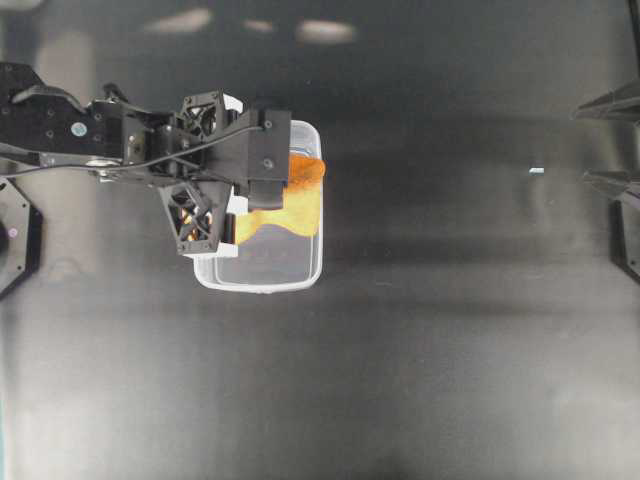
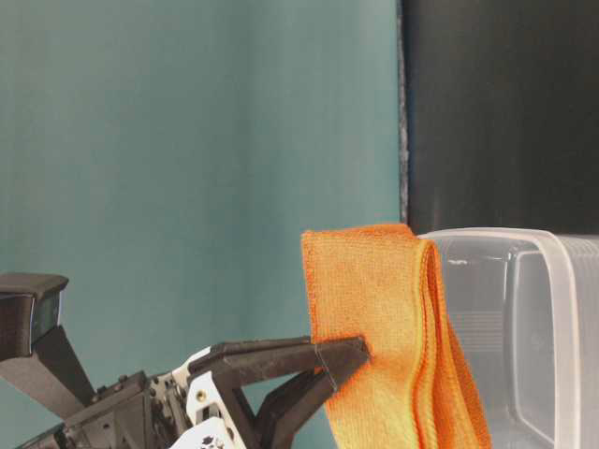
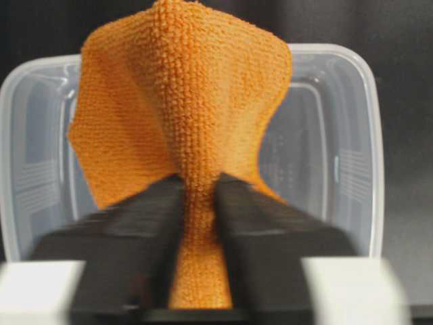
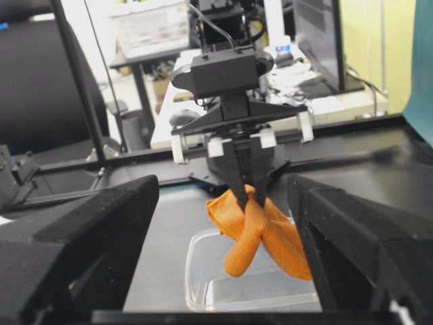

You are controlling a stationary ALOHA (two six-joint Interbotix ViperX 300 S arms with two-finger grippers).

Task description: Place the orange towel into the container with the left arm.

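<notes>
My left gripper (image 1: 272, 192) is shut on the orange towel (image 1: 302, 203) and holds it bunched over the clear container (image 1: 262, 284). In the left wrist view the black fingers (image 3: 270, 223) pinch a fold of the towel (image 3: 183, 101), with the container (image 3: 353, 135) behind it. In the table-level view the towel (image 2: 384, 337) hangs from the gripper (image 2: 354, 354) beside the container (image 2: 533, 318). In the right wrist view the towel (image 4: 260, 227) droops above the container's opening (image 4: 203, 288). My right gripper (image 1: 603, 142) is open and empty at the far right edge.
The black table (image 1: 450, 350) surrounds the container. The left arm's body (image 1: 90, 135) reaches in from the left edge. The right gripper's wide fingers (image 4: 81, 230) frame the right wrist view. A teal wall (image 2: 187, 140) stands behind the table.
</notes>
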